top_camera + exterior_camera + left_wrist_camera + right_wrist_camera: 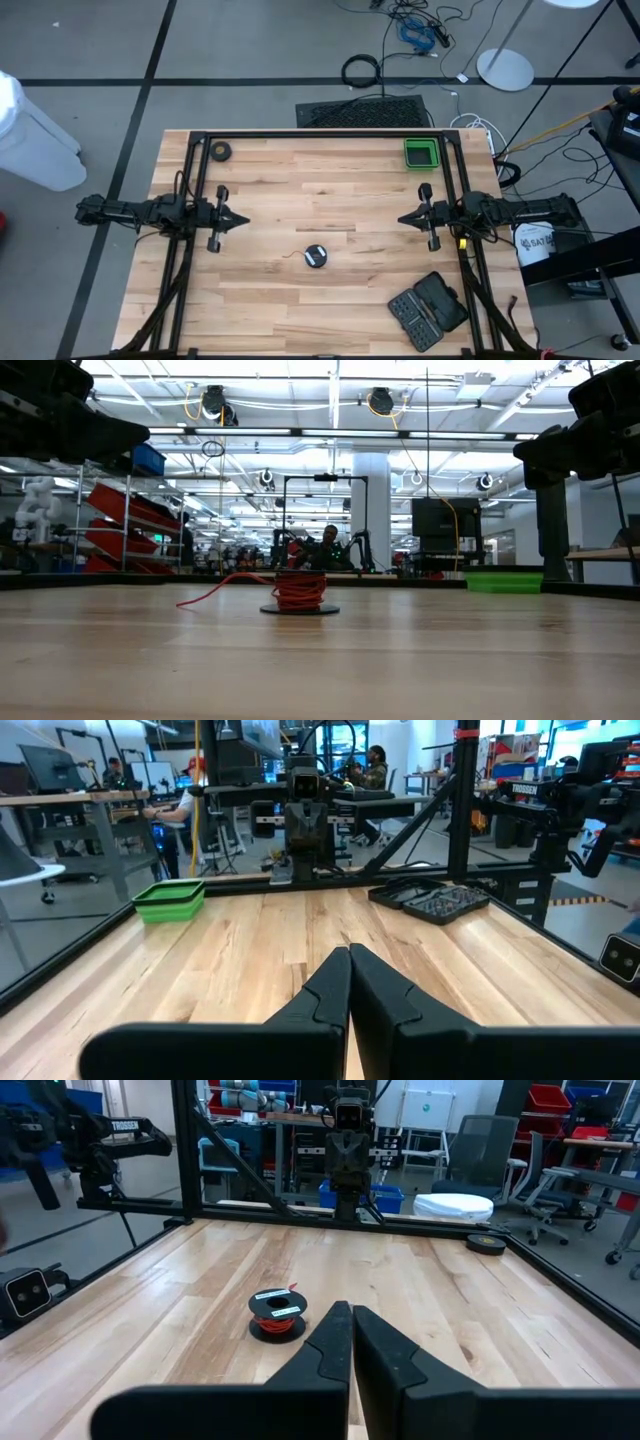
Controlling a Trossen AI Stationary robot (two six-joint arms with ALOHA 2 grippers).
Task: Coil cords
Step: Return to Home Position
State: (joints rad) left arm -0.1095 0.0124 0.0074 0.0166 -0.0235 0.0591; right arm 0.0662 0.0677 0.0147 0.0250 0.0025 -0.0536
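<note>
We count one bundle of cords [316, 257] on the table [300, 190]: red wire wound on a dark spool, standing near mid-table, a bit toward the front edge, roughly midway between the two arms. One loose red end trails off it along the wood. Nothing touches it.

Two arms, both well clear of it:
- left gripper [244, 218] at the left side, fingers pressed together, holding nothing
- right gripper [402, 219] at the right side, fingers also together, holding nothing

The tips point at each other across the table.

Other items, one each: green tray [421, 153] in the far right corner, tape roll [220, 152] in the far left corner, open bit case [428, 310] at front right.
</note>
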